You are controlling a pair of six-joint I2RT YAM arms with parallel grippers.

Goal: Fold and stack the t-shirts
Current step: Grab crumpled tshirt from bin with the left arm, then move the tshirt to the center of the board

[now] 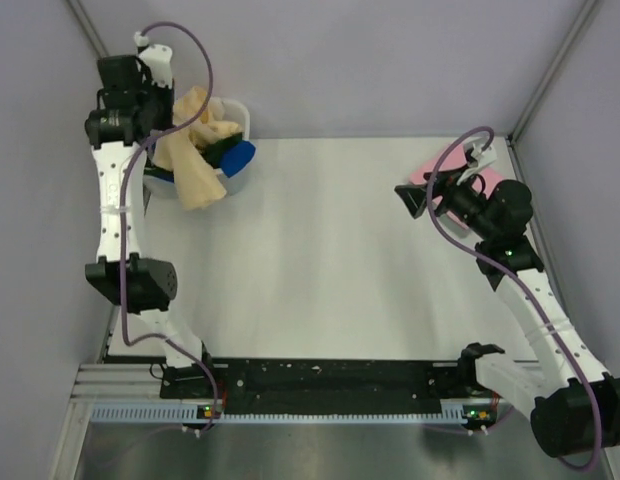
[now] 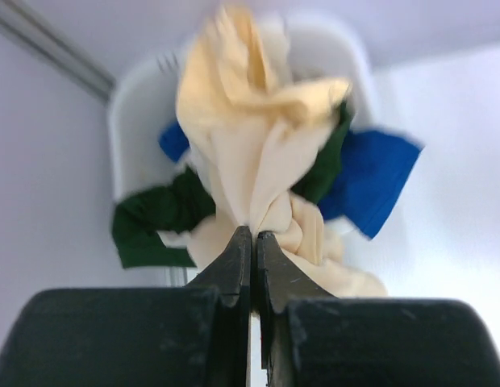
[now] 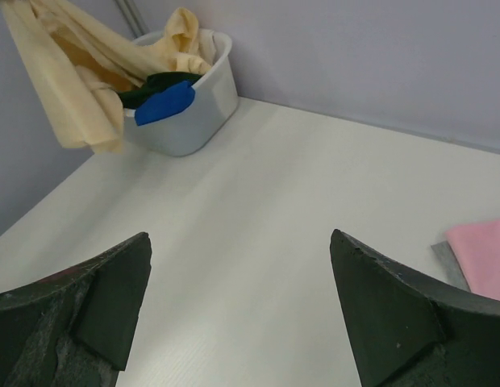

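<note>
1. Right gripper (image 3: 238,242) hung over the tabletop (image 1: 320,250) near its right edge; jaws wide apart, holding nothing.
2. Pink t-shirt (image 3: 484,250) lay flat at the far right corner.
3. Left gripper (image 2: 252,234): jaws pinched shut on the peach-yellow t-shirt (image 2: 250,137), held above the white tub (image 3: 210,89) at the far left corner.
4. Blue t-shirt (image 3: 165,102) and dark green t-shirt (image 2: 153,222) hung over the tub's rim.

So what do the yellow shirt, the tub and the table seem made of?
The yellow shirt: soft matte cloth, probably knit; it drapes and bunches in folds. The tub: likely white plastic; smooth thin walls, rounded rim, slight sheen. The table: smooth white top with faint streaks, perhaps laminate; the look leaves it open.
</note>
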